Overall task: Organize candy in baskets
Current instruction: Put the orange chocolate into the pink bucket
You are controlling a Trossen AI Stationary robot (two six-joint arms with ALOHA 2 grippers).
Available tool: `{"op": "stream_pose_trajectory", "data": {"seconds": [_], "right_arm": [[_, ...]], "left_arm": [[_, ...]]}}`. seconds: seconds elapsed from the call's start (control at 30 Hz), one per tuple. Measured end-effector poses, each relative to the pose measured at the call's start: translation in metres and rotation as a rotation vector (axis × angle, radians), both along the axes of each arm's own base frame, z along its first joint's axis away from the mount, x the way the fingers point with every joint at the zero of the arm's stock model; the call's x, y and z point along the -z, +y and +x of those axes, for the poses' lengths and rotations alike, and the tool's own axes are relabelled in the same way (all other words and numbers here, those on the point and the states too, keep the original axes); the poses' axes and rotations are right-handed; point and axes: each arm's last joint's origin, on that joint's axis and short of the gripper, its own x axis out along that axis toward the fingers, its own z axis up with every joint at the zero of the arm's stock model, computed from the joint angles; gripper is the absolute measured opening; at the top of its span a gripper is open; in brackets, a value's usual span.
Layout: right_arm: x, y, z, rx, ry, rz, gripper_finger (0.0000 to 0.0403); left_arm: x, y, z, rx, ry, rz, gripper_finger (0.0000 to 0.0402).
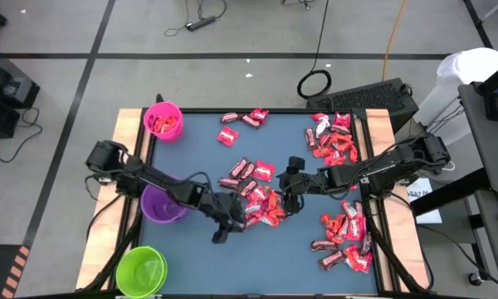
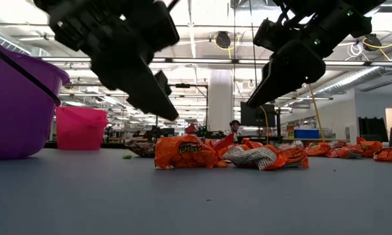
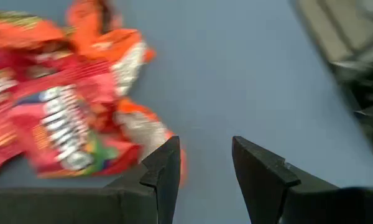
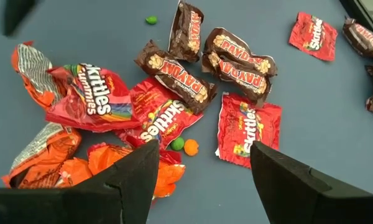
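Both tools hang above the middle heap of candy (image 1: 261,203) on the blue worktop (image 1: 199,257). The left tool (image 1: 226,228) has its fingers parted and empty, the heap just beside its tip. The right tool (image 1: 292,198) (fingers spread wide, holding nothing) has the wrappers directly under it. The purple basket (image 1: 163,203) sits to the left of the left tool.

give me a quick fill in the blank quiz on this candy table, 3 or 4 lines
1. The pink basket already holds ____.
2. The lime green basket sits at the table's front ____ corner in the high view.
3. The left end effector has its fingers open and holds ____.
4. The brown candy in the right wrist view reads ____.

Missing words: candy; left; nothing; PayDay
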Motion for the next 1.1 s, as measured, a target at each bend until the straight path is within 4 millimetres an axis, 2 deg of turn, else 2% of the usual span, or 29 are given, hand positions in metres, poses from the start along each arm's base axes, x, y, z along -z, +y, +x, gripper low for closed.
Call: {"op": "stream_pose_trajectory", "data": {"seconds": [0.3,0.57,0.7,0.93,1.1], "right_arm": [[0.0,0.0,0.0,0.035,-0.012,0.038,0.024],[0.0,0.0,0.0,0.035,-0.013,0.039,0.024],[0.0,0.0,0.0,0.035,-0.014,0.039,0.024],[0.0,0.0,0.0,0.031,-0.013,0.034,0.024],[0.0,0.0,0.0,0.03,-0.012,0.034,0.024]], "left_arm": [[0.017,0.002,0.003,-0.134,0.057,0.007,0.0151],[0.033,-0.004,0.007,-0.091,0.06,0.018,0.0146],[0.034,-0.004,0.007,-0.06,0.053,0.039,0.0115],[0.035,-0.001,0.005,-0.046,0.089,0.084,0.0015],[0.027,0.0,0.002,-0.048,0.088,0.102,0.0006]]}}
